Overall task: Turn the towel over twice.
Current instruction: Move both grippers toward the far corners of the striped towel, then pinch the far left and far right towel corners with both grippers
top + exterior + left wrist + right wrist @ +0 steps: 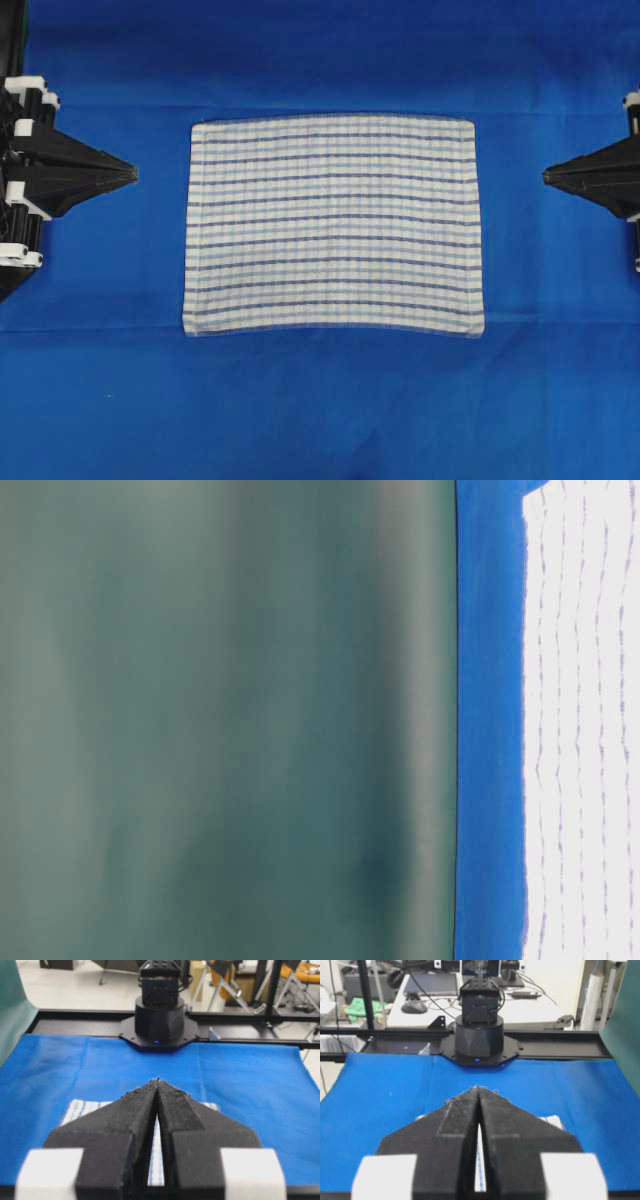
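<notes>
The towel (333, 225) lies flat in the middle of the blue cloth (100, 400), both grippers — left (133, 175), right (546, 177) — pressed together and far off, so no flip has begun — next, open and grab an edge.

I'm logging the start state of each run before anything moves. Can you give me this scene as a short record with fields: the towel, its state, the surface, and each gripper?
towel: white cloth with dark-blue stripes, middle of the table
towel state: spread flat, one layer, untouched; near edge slightly bowed
surface: blue table covering
left gripper: shut, empty, off the towel's left edge
right gripper: shut, empty, off the towel's right edge
contact: neither gripper touches the towel
task progress: no flip begun
</notes>
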Robot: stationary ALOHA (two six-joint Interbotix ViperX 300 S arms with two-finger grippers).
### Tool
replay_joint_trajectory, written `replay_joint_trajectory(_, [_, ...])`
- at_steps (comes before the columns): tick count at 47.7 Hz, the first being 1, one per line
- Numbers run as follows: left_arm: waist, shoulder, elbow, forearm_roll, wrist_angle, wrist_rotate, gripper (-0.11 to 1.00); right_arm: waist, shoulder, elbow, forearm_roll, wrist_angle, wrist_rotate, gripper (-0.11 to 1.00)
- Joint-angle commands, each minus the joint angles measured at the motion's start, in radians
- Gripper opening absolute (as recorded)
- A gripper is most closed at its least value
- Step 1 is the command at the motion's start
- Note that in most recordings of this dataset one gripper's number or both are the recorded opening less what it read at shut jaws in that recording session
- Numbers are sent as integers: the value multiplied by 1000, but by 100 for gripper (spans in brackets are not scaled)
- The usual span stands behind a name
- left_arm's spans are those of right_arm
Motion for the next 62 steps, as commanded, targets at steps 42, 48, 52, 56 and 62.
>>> replay_joint_trajectory(42, [301, 218, 49, -25, -71, -9, 31, -390, 362, -77, 8, 110, 101, 46])
replay_joint_trajectory(48, [353, 310, 69, -26, -118, -11, 70, -443, 480, -94, 8, 117, 101, 62])
replay_joint_trajectory(52, [374, 379, 77, -26, -155, -11, 88, -468, 568, -106, 8, 112, 101, 59])
replay_joint_trajectory(56, [394, 457, 81, -26, -187, -11, 89, -477, 646, -121, 8, 112, 101, 58])
replay_joint_trajectory(62, [414, 589, 77, -26, -245, -11, 86, -485, 747, -146, 6, 109, 101, 58])
